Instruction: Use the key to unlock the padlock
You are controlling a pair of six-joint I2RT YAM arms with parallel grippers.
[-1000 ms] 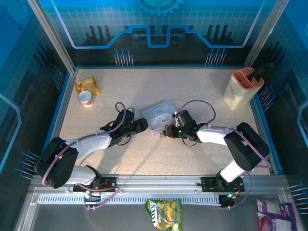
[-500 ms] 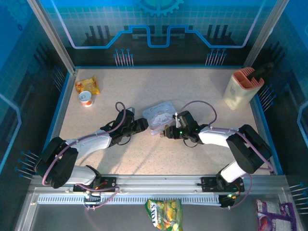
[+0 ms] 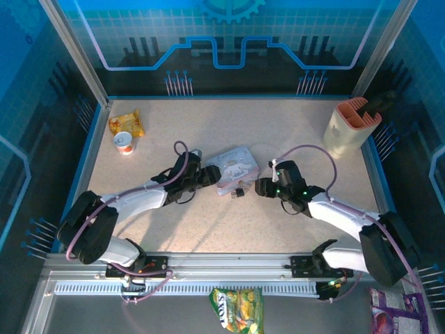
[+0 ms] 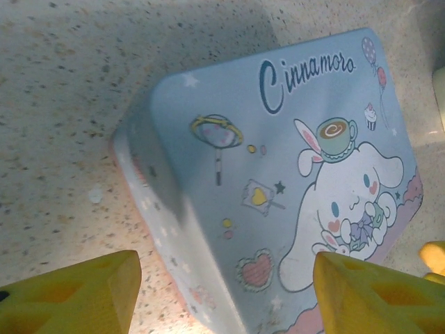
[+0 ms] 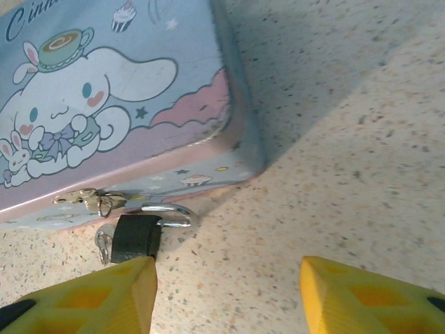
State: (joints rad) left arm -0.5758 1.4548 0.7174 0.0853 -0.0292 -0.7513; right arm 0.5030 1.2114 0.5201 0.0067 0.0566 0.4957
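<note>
The pale blue cartoon tin point(image 3: 235, 169) lies mid-table. The tiny dark padlock point(image 5: 135, 236) rests on the table at the tin's front wall, below the hasp point(image 5: 89, 200). Its silvery shackle point(image 5: 170, 211) points right. A thin wire ring point(image 5: 103, 245) pokes out at the padlock's left end; the key itself is hidden. My right gripper point(image 5: 226, 296) is open just right of the padlock point(image 3: 240, 192), and its fingertips are raised clear of the body. My left gripper point(image 4: 222, 292) is open, straddling the tin's point(image 4: 278, 174) left corner.
A beige holder with an orange top point(image 3: 351, 125) stands at the back right. A yellow snack packet point(image 3: 126, 123) and a small cup point(image 3: 124, 142) sit at the back left. A snack bag point(image 3: 236, 309) lies below the front rail.
My right gripper opened and drew back to the right, off the padlock. The left arm pushed slightly further toward the tin, which shifted a little right.
</note>
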